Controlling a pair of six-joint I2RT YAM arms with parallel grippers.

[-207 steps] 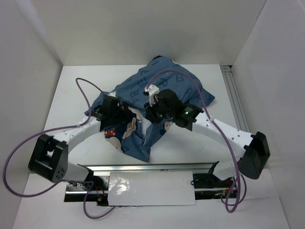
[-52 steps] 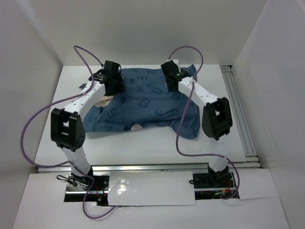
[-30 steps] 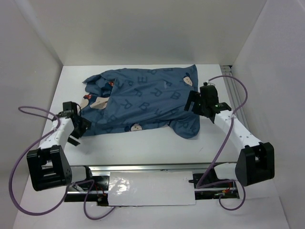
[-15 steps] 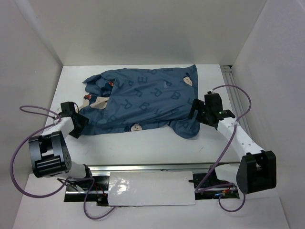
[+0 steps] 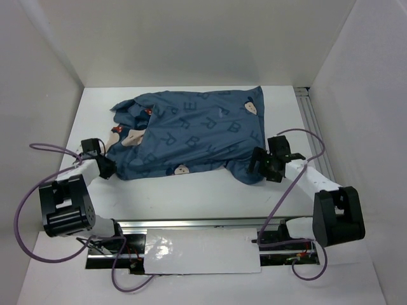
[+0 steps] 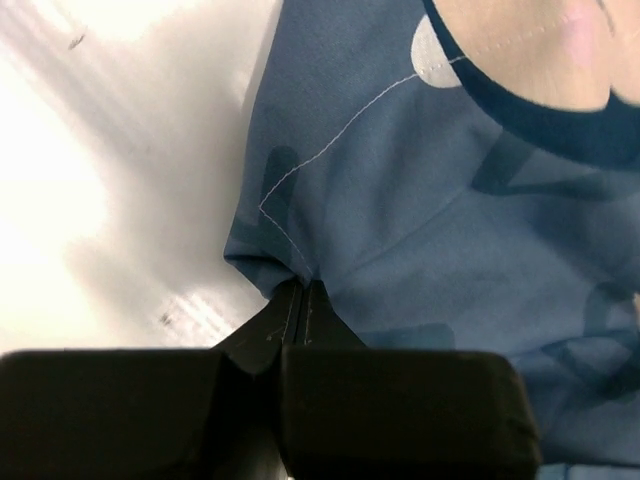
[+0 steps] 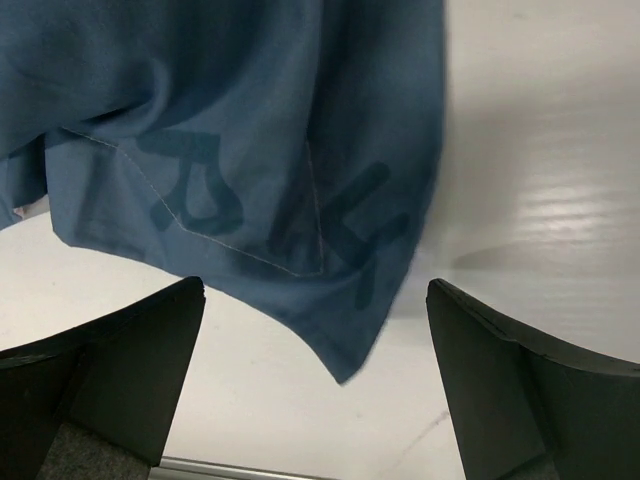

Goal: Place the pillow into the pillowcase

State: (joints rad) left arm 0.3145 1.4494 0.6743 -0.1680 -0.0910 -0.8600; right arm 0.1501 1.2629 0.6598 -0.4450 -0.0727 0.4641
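Blue pillowcase (image 5: 191,130) corner in L fingers (image 6: 255,338)

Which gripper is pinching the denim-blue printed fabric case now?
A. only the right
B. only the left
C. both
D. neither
B: the left gripper is shut on a corner of the blue fabric case; the right gripper stands wide open.
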